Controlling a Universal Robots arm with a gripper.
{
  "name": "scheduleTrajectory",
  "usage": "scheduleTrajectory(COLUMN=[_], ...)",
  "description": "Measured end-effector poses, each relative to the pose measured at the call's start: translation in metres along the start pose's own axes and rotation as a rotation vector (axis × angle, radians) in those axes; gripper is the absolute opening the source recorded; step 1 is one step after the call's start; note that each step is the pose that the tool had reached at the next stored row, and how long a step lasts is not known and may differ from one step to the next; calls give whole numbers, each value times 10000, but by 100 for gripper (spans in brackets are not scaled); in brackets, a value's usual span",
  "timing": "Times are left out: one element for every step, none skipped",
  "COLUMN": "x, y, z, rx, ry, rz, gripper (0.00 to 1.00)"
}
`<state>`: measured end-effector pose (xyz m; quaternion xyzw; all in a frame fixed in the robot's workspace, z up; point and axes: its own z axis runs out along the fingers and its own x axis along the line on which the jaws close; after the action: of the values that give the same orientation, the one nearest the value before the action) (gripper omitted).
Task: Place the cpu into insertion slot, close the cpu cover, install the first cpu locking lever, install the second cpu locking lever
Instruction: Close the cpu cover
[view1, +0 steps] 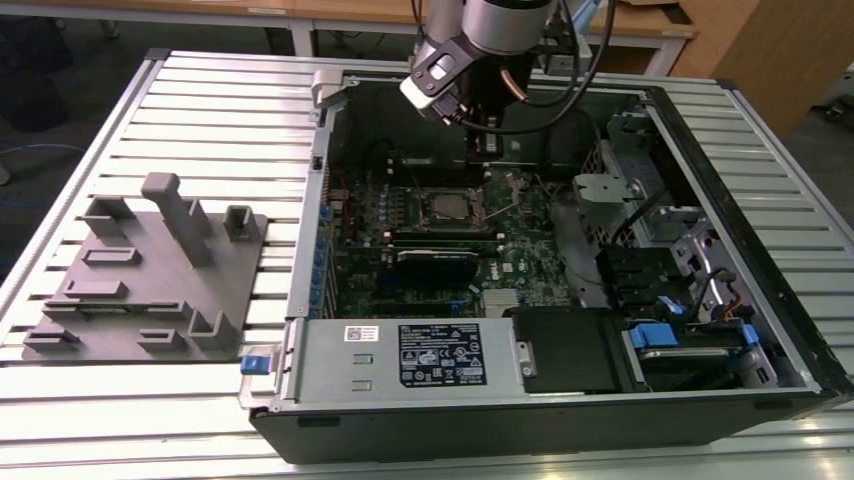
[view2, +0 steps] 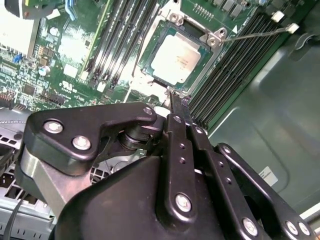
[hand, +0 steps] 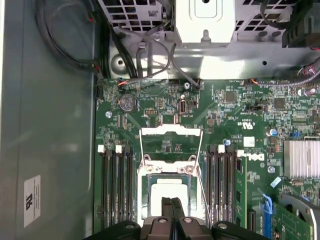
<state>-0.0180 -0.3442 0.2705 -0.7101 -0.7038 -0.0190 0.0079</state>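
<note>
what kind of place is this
Probably a robotics lab bench: an open computer case lies on a slatted metal table, a grey fixture plate beside it, wooden desks behind.

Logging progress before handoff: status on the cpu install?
End effector shut, tips by the insertion slot rim. Cpu lying in the slot. Cpu cover open, not yet closed. No obstruction seen.

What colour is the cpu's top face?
Dull silver-grey. The cpu shows best in the second wrist view.

Grey fixture plate (view1: 140, 285) sits beside computer case (view1: 534, 432).
</note>
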Motion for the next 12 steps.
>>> scheduleTrajectory(x=[0, 0, 0, 0, 0, 0, 0, 1, 1, 1, 1, 2], y=[4, 4, 4, 5, 5, 5, 9, 17, 29, 44, 62, 81], z=[0, 0, 0, 0, 0, 0, 0, 1, 2, 2, 3, 4], rx=[1, 0, 0, 0, 0, 1, 0, 0, 0, 0, 0, 0], ry=[-1, -1, -1, -1, -1, -1, 0, 0, 0, 0, 0, 0], rz=[0, 0, 1, 1, 1, 0, -2, -1, 0, 0, 0, -1], gripper=[11, 11, 11, 11, 11, 11, 11, 11, 11, 11, 11, 11])
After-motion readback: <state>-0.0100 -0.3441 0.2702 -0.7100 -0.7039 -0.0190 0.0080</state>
